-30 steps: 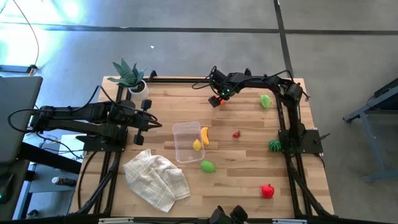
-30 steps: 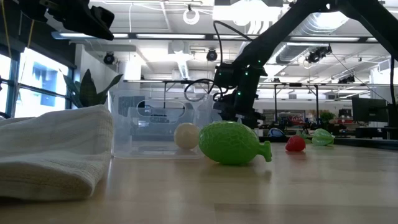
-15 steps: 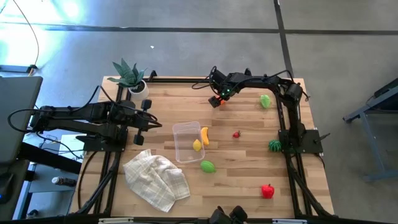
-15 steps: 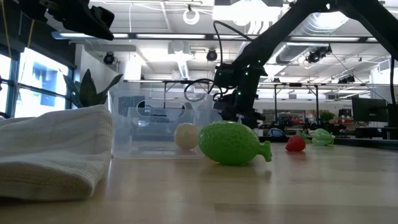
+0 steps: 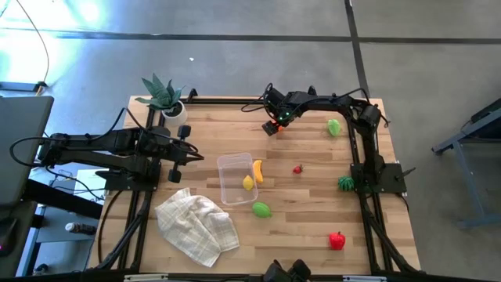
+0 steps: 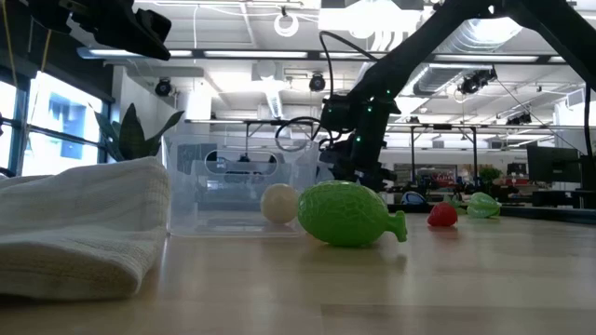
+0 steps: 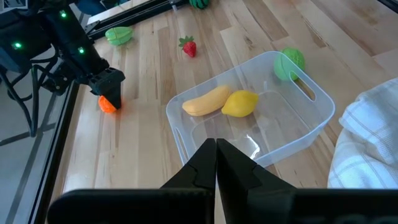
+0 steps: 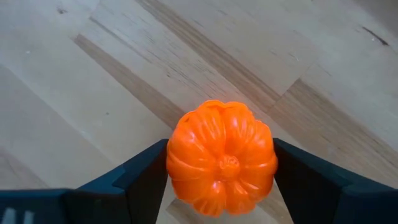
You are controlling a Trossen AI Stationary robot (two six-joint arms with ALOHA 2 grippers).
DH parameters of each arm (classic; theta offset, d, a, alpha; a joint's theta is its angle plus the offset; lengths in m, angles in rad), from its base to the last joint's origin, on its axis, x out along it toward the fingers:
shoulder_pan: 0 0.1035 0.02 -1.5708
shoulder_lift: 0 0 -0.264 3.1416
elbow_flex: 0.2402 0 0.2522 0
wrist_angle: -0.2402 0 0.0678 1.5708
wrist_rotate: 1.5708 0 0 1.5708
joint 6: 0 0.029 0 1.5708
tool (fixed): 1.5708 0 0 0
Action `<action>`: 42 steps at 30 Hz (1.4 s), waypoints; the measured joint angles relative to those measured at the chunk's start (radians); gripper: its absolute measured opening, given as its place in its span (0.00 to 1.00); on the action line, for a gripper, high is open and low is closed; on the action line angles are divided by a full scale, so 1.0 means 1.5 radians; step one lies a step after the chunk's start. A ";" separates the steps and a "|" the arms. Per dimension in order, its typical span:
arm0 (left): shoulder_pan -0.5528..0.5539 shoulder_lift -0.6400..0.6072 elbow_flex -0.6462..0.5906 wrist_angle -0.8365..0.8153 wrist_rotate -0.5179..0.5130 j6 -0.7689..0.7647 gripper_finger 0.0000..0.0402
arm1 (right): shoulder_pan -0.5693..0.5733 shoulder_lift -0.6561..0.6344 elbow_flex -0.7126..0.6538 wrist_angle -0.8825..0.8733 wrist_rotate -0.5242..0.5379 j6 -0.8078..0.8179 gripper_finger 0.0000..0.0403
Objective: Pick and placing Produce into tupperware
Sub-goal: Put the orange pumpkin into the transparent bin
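Observation:
My right gripper (image 8: 221,177) stands over an orange toy pumpkin (image 8: 221,158) near the table's far edge, also seen in the high view as the pumpkin (image 5: 275,128). The clear tupperware (image 5: 233,178) sits mid-table. A yellow banana (image 5: 257,170) and a lemon (image 5: 248,182) lie at its right wall. A green fruit (image 5: 261,209) lies nearer. A strawberry (image 5: 297,168) lies further right. My left gripper (image 7: 216,163) is shut and waits above the table's left side. My right gripper has one finger (image 8: 146,177) on each of two opposite sides of the pumpkin, touching its left flank (image 8: 173,155) and its right flank. The fingers come from above, pointing steeply down. The pumpkin sits upright on the table.
A folded white cloth (image 5: 196,225) lies at the near left and a potted plant (image 5: 164,98) at the far left corner. On the right side are a light green piece (image 5: 334,126), a dark green one (image 5: 346,183) and a red pepper (image 5: 337,240).

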 joint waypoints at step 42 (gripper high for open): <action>0.000 0.000 0.000 0.000 0.000 0.000 0.01 | 0.002 0.000 0.074 -0.054 -0.035 -0.038 0.59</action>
